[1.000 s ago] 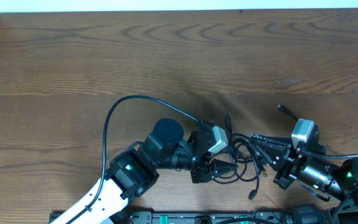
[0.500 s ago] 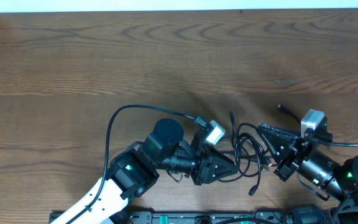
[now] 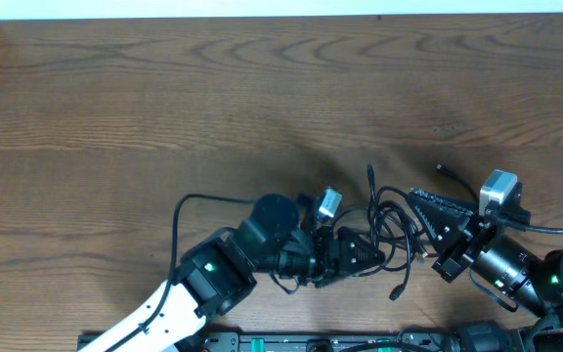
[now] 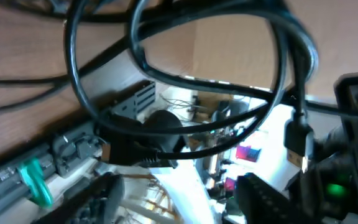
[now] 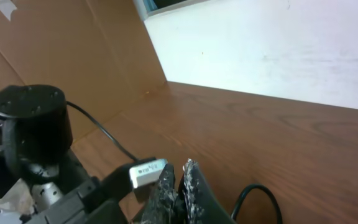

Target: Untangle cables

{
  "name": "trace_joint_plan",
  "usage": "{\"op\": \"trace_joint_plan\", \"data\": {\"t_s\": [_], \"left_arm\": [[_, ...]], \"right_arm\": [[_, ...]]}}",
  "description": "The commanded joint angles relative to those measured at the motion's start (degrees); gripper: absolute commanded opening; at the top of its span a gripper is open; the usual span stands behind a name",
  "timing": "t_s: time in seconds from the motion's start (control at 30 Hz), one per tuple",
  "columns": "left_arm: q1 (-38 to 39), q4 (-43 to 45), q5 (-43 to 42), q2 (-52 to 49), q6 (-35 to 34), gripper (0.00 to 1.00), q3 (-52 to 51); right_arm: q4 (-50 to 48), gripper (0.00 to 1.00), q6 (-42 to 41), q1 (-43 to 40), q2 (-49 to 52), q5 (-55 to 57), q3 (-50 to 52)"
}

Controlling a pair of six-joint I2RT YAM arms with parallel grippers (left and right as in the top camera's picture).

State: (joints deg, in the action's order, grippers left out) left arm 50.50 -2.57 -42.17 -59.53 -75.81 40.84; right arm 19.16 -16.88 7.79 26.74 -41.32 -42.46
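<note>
Where cables (image 3: 391, 209) knot, left gripper (image 3: 369, 258) and right gripper (image 3: 415, 197) flank them

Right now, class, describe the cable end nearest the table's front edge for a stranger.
Above the wooden table, find the black cables tangled near the front edge. One strand trails toward that edge; its plug end hangs alone, clear of the knot.

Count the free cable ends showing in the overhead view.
3 ends: one above the tangle, one farther right, one below it. Others may be hidden inside.
</note>
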Motion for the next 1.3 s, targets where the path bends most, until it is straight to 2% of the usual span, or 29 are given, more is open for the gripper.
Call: {"op": "trace_joint_plan", "data": {"t_s": [0.0,0.1,0.37,0.63,0.87,0.97,1.27], "left_arm": [[1.7,0.1,5.1,-0.3,-10.7,0.66,0.6],[2.2,0.1,6.9,-0.7,-13.7,0.66,0.6],[2.3,0.1,6.9,-1.2,-29.6,0.68,0.6],[4.5,0.5,8.3,-2.3,-38.1,0.77,0.6],[7.2,0.8,13.8,-3.3,-40.2,0.92,0.6],[7.1,1.2,15.3,-3.3,-42.4,0.94,0.6],[7.2,6.4,19.3,-3.3,-42.4,0.94,0.6]], "right_arm": [[-0.6,0.01,1.3,-0.2,-0.2,0.3,-0.2],[-1.1,0.01,1.3,-0.2,-0.2,0.3,-0.2],[-6.3,0.01,1.3,-0.2,-0.2,0.2,-0.2],[-6.7,0.01,2.2,-0.2,-0.2,-0.9,-0.2],[-6.8,0.01,2.4,-0.2,-0.2,-0.9,-0.2],[-6.7,0.01,2.4,-0.2,-0.2,-1.1,-0.2],[-6.5,0.01,2.8,-0.2,-0.2,-1.1,-0.2]]}}
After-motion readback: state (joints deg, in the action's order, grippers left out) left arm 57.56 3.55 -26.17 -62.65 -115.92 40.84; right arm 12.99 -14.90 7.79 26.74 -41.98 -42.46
